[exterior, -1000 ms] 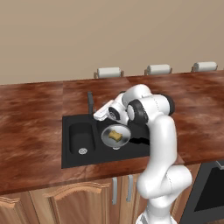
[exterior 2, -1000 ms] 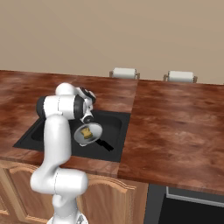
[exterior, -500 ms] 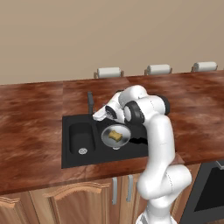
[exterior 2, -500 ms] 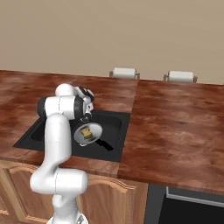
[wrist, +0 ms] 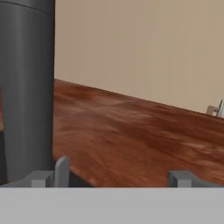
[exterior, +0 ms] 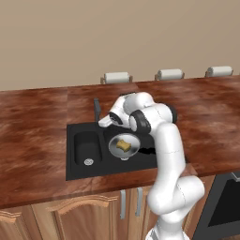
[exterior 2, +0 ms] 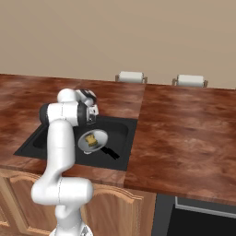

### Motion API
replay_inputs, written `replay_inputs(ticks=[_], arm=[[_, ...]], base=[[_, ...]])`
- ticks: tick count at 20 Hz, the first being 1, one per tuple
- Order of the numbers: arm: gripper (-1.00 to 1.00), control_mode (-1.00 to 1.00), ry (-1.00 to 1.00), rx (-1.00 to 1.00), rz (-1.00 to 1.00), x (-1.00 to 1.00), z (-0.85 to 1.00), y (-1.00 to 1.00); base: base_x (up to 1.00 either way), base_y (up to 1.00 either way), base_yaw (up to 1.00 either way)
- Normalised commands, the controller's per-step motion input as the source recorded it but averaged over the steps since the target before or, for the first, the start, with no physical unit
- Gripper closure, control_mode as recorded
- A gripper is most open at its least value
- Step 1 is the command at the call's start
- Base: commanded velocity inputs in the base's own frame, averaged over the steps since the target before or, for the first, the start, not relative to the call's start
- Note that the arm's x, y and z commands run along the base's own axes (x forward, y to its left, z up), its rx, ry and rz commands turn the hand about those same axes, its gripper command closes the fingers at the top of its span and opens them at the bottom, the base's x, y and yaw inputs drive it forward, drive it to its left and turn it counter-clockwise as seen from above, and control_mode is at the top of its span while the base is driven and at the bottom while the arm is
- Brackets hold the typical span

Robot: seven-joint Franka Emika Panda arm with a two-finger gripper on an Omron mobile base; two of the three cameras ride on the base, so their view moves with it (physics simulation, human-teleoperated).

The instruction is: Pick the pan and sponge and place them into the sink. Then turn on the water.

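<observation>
Left base view: gripper [exterior: 104,123] at the back of the sink [exterior: 75,169], over the rear rim near the faucet [exterior: 96,108], reaching toward it from the right. Jaws not clear at this size and angle, with nothing seen between them. Pan [exterior: 123,146] in the larger basin, right of the small basin, with the sponge [exterior: 123,145] lying inside it. Pan below and in front of the gripper, apart from it. Black handle running right, partly hidden behind the arm. Silver drain [exterior: 88,162] in the small basin. No stream visible at the faucet. Three stools with white backrests behind the counter [exterior: 33,140].

Right base view: hand [exterior 2: 90,109] above the back part of the sink [exterior 2: 124,152], partly masked by the arm's upper link. Pan [exterior 2: 92,140] in the basin just in front of and below the hand, sponge [exterior 2: 91,140] on it, handle pointing toward the near right corner. No contact between hand and pan. Two white stool backrests behind the counter.

Hand view: dark grey faucet [wrist: 27,92] upright at the left, close in front, standing just outside the left fingertip [wrist: 61,173]. Right fingertip [wrist: 180,178] far across the frame, so jaws spread wide, with nothing held between them; brown counter [wrist: 135,135] and beige wall beyond. Edge of a stool at the far right.
</observation>
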Motion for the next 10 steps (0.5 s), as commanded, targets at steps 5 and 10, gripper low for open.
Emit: replay_inputs(ticks=[5, 10], arm=[[-1.0, -1.0, 0.1, -0.01, -0.01, 0.18, -0.24, -0.03], [-1.0, -1.0, 0.04, 0.0, 0.0, 0.03, -0.21, -0.05]], base=[[0.0, 0.0, 0.0], [0.0, 0.0, 0.0]])
